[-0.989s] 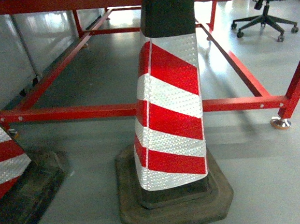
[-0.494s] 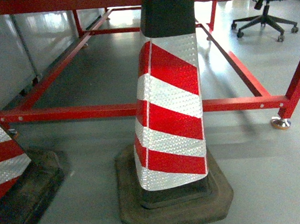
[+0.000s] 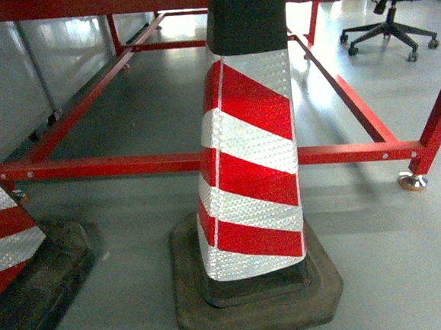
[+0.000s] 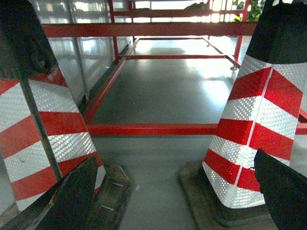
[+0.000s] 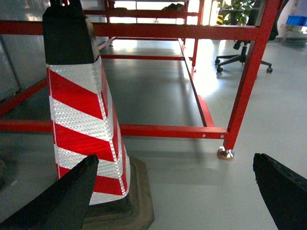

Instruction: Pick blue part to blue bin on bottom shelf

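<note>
My left hand (image 4: 175,196): fingers spread, empty. My right hand (image 5: 175,196): fingers spread, empty. Ahead: striped cone (image 3: 250,155), red frame (image 3: 167,163), grey floor (image 3: 395,243). Blue part, bottom shelf: not in view. Task apparently unstarted; everything remains.

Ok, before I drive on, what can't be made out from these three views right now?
- Blue part, steel shelf: in no view; the red-and-white striped traffic cone, the red steel frame and the grey floor show.
- Cone top: cut off by the head view's upper edge.
- Second striped cone: cropped at the left edge in the head and left wrist views.
- Black office chair: seat cut off in the head view.
- Jaws: only dark tips at the wrist views' bottom corners, spread wide, empty.
</note>
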You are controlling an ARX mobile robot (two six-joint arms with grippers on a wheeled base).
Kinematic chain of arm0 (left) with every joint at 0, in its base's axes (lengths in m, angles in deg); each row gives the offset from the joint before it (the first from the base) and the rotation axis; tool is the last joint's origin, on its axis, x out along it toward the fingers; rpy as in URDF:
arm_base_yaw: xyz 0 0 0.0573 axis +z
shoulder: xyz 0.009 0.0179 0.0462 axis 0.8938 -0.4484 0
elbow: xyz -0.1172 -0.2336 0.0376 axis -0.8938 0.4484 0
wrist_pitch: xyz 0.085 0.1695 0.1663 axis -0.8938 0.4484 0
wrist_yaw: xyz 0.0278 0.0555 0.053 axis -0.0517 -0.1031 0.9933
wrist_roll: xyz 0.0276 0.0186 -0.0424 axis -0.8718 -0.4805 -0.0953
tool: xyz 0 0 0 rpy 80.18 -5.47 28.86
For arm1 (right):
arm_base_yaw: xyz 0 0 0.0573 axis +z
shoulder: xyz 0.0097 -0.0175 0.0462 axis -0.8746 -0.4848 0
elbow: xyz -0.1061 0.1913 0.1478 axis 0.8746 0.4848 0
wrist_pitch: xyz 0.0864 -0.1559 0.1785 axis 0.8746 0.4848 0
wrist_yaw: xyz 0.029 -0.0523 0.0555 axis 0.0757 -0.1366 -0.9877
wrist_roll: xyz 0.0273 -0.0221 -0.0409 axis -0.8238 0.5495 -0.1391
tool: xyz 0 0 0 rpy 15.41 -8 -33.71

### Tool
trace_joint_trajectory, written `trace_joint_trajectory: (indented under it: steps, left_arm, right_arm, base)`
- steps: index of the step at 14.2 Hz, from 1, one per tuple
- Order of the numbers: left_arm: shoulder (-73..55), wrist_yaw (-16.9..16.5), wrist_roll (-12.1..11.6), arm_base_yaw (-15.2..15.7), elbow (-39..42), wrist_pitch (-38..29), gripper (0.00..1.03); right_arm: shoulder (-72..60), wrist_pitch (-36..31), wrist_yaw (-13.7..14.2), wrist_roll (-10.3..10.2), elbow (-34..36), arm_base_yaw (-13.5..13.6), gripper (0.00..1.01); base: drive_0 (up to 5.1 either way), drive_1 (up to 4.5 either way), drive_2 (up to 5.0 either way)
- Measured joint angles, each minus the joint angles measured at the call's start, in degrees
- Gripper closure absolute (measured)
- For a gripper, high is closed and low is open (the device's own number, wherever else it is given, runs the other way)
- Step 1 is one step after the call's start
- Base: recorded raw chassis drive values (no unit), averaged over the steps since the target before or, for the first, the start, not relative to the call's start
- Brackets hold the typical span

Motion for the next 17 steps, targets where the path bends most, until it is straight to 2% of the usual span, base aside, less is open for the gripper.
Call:
trace_joint_trajectory:
  steps: [17]
  left_arm:
    - [0.00, 0.02, 0.00, 0.00, 0.00, 0.04, 0.05]
  right_arm:
    - [0.00, -0.04, 0.04, -0.52, 0.00, 0.00, 0.03]
  base:
    - [0.0, 0.00, 0.0]
